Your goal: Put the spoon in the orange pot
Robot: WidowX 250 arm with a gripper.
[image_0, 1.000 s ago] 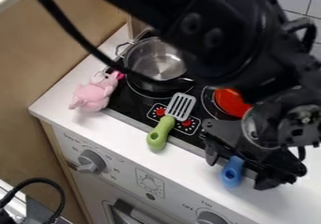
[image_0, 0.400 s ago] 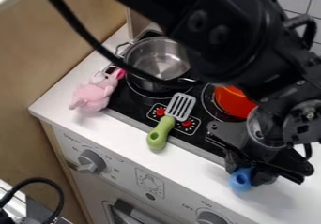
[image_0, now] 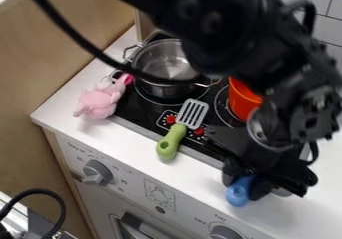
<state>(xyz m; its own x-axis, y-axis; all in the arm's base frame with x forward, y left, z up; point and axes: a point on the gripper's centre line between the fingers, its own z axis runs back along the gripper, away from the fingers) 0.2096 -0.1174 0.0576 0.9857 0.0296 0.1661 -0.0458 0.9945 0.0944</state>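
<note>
Blue-handled spoon (image_0: 238, 193) sits clasped between the fingers of the end effector (image_0: 250, 183).

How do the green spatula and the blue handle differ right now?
The spatula lies across the stovetop's front edge; the blue handle is held in the gripper. The spatula's slotted grey head is in plain sight, while what the blue handle belongs to is hidden. Both have their handle ends towards the camera.
</note>
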